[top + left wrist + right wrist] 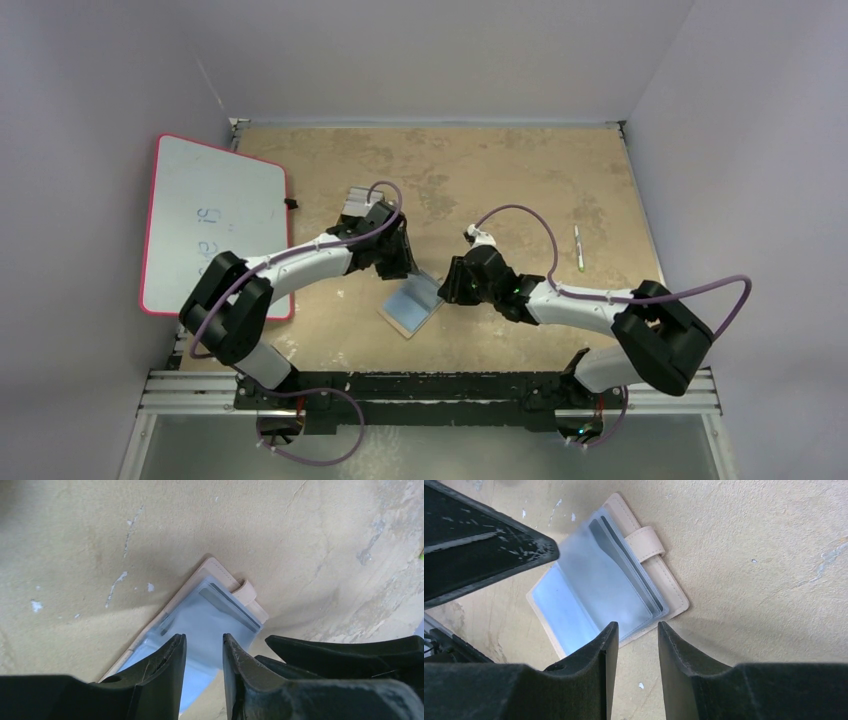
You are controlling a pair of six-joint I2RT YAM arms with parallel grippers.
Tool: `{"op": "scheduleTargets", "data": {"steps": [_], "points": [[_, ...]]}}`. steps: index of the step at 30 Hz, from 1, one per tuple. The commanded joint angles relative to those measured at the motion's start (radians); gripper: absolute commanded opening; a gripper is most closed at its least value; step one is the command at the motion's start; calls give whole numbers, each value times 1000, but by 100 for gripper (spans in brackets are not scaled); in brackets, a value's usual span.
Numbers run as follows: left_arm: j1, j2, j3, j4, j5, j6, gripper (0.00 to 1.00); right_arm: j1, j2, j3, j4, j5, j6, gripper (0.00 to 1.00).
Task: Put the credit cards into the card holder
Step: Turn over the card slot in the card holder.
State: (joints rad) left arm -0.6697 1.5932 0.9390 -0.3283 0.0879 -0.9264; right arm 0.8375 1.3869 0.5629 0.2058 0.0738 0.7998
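Left claw [204,638] parted, over open card holder [200,612]

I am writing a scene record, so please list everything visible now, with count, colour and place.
card holder: one, tan with blue-grey pockets, open, table centre.
cards: pale stack, count unclear, beyond left wrist.
whiteboard: one, pink-framed, left side.
pen: one, white, right side.
small black item: one, by whiteboard edge.
table: one, tan.
left arm, right arm: white-black, from near edge.
left fingers: black, apart, over holder.
right fingers: black, apart, above holder's edge.
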Motion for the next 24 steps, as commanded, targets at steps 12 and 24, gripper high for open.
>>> {"op": "scheduleTargets", "data": {"steps": [12,24], "points": [[7,-131,-57,-44,-83,5,33,3,-42,45,32,4,-92,46],[5,27,-89,197,77,-33,20,-80,70,97,21,-14,-185,47]]}}
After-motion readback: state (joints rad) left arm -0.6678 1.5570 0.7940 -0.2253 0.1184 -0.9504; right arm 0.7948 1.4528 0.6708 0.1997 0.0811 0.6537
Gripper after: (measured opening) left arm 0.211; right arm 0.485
